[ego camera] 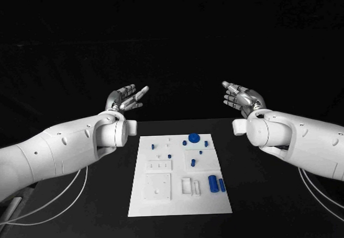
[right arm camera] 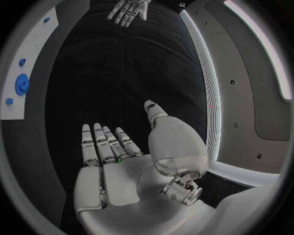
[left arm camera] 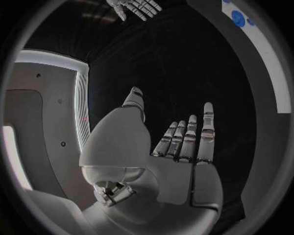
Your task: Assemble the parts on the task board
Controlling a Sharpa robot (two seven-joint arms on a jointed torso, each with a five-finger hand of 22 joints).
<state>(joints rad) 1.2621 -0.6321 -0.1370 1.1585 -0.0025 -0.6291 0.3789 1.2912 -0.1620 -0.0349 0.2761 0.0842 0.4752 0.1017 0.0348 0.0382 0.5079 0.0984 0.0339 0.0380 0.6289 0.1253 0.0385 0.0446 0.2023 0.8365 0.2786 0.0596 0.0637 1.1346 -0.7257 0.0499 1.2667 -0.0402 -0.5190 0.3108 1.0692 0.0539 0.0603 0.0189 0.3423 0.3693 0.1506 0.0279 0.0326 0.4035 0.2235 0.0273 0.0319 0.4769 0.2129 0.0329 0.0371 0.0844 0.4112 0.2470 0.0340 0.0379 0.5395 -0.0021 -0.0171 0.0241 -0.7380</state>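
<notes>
The white task board [ego camera: 179, 202] lies in the middle of the black table. On it sit several small blue parts: a round disc [ego camera: 194, 137] near its far edge, small pegs [ego camera: 152, 146] further left, and two long cylinders [ego camera: 213, 182] at its right side. My left hand [ego camera: 126, 98] is raised above the table beyond the board's far left corner, fingers spread, holding nothing. My right hand [ego camera: 242, 97] is raised beyond the far right corner, also spread and empty. The left wrist view shows my open palm [left arm camera: 178, 161] and the board's edge [left arm camera: 269, 58]; the right wrist view shows my open palm [right arm camera: 116, 166] and the disc [right arm camera: 22, 84].
Black table surface [ego camera: 258, 199] surrounds the board on all sides. White cables [ego camera: 61, 198] hang under my left arm and more cables [ego camera: 322, 192] under my right arm. Each wrist view catches the other hand [left arm camera: 134, 7] [right arm camera: 127, 10] far off.
</notes>
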